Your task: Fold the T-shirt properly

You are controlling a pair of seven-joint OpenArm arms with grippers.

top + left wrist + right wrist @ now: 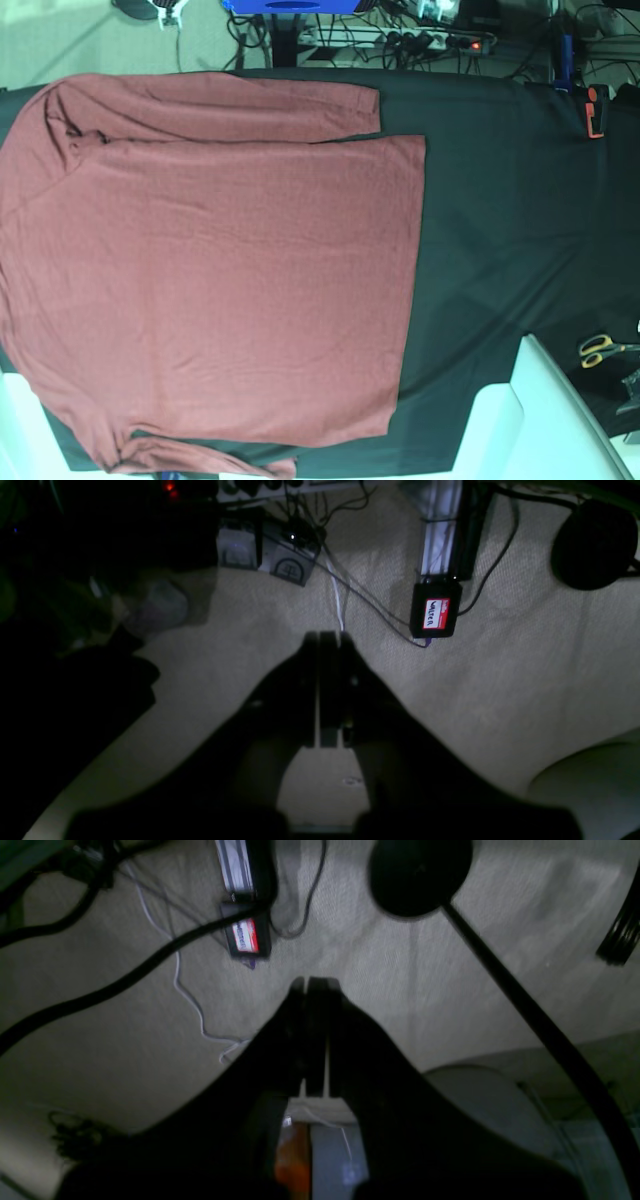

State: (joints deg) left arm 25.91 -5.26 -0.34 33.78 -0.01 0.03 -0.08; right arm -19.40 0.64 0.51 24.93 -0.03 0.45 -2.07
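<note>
Fingers of our left gripper (327, 640) and right gripper (315, 985) closed, empty, over carpet (500, 680), away from T-shirt (210, 270) edges.

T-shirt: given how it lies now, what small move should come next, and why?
Probably bring one arm over the table toward the upper sleeve. The T-shirt lies spread flat and unfolded on the black cloth, while both wrist views show shut grippers over carpet, holding nothing.
</note>
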